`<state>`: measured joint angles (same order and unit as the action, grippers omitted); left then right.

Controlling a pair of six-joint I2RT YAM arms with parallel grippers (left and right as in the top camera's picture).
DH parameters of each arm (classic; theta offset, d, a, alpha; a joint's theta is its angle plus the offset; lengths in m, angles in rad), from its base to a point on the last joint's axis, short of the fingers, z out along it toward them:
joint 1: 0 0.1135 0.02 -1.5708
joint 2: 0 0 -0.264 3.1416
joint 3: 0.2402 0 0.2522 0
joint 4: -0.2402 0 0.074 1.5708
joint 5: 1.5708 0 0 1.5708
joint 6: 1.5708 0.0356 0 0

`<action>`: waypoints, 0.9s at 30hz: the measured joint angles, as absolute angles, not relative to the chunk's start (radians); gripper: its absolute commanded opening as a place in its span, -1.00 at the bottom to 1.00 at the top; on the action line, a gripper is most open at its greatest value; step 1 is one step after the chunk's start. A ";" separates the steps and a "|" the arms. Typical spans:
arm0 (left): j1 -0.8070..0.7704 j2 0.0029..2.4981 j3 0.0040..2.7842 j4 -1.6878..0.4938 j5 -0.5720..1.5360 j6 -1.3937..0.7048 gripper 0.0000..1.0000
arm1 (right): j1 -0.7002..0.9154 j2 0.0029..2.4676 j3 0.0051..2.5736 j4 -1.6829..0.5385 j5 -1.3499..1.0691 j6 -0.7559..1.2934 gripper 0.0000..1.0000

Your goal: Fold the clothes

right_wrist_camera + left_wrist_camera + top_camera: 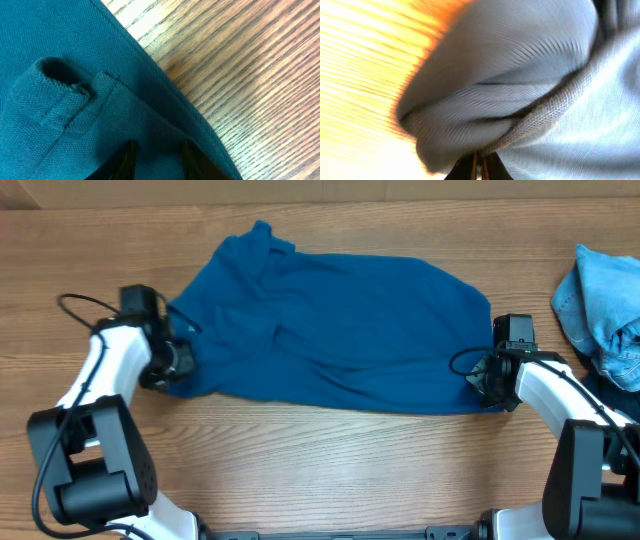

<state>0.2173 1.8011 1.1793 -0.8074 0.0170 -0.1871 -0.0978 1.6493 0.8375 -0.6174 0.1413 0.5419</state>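
A large deep-blue shirt (pixel 340 330) lies spread and rumpled across the wooden table (pixel 320 470). My left gripper (pixel 178 362) is at its lower left edge. In the left wrist view the gripper (pixel 482 169) is shut on a bunched fold of the shirt (pixel 520 75), which fills the middle and right of the picture. My right gripper (pixel 484 380) is at the shirt's lower right corner. In the right wrist view its gripper (pixel 160 162) has its dark fingers (pixel 127 160) apart over flat fabric of the shirt (pixel 75 60), near the hem, with a small folded seam beyond.
A light blue denim garment (pixel 600 300) is heaped at the table's right edge, over something dark. Bare wood (pixel 250 75) shows right of the hem. The arm bases stand at the front corners.
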 measured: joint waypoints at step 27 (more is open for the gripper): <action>0.338 1.801 1.246 -0.825 0.049 -0.090 -0.54 | -0.099 1.655 0.870 -0.636 0.095 0.451 0.01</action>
<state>0.3382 1.8011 1.2457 -0.8253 0.0494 -0.0898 -0.0986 1.6547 0.8696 -0.6361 0.0952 0.4511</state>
